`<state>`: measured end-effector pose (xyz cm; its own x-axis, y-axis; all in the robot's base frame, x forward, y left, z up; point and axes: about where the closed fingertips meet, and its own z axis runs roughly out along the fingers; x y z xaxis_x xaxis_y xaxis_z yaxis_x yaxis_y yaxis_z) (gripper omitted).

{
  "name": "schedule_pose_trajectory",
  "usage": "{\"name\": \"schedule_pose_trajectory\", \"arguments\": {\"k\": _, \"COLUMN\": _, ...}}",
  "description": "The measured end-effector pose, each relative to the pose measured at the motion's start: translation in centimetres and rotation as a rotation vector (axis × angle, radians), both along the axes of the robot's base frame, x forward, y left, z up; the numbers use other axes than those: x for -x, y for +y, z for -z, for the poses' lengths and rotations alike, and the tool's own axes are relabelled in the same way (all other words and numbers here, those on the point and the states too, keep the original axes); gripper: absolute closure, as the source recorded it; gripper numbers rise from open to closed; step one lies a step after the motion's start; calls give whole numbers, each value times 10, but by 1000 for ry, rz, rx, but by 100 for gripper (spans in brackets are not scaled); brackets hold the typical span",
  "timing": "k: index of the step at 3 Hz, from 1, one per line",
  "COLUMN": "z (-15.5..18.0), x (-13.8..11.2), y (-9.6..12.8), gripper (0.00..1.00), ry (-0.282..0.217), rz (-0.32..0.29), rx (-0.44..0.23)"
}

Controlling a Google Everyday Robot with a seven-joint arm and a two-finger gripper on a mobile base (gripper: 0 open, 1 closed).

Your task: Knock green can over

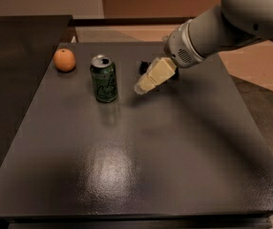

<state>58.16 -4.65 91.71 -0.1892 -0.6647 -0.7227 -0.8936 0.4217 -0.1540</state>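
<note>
standing upright on the flat dark grey table (141, 156), the small dark green aluminium drink can (104, 82) is flanked: a round orange fruit (64, 60) is seen to its left, the cream-coloured gripper (143, 86) is held just right of it, not touching; whether the gripper is open or closed cannot be told.

the arm (241, 13) enters from the upper right corner of the view, a thick pale grey limb sloping down and to the left. it narrows to a rounded wrist (182, 49) with a ringed collar and a small perforated patch on its face. from the wrist the cream-coloured gripper (143, 86) juts out along the same down-left line, tilted so that its tip is the lowest point, ending just above the centre of the view.
</note>
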Motion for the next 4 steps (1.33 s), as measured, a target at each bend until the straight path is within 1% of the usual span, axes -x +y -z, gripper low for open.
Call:
{"name": "schedule_pose_trajectory", "arguments": {"k": 1, "z": -6, "x": -1, "y": 26, "gripper": 0, "ry": -11, "rz": -27, "rx": -82}}
{"name": "schedule_pose_trajectory", "arguments": {"k": 2, "z": -5, "x": -1, "y": 49, "gripper": 0, "ry": -20, "rz": -43, "rx": -135}}
{"name": "schedule_pose_trajectory", "arguments": {"k": 3, "z": 3, "x": 0, "y": 73, "gripper": 0, "ry": -40, "rz": -59, "rx": -157}}
{"name": "schedule_pose_trajectory", "arguments": {"k": 4, "z": 12, "x": 2, "y": 92, "gripper": 0, "ry": -47, "rz": -88, "rx": -168}}
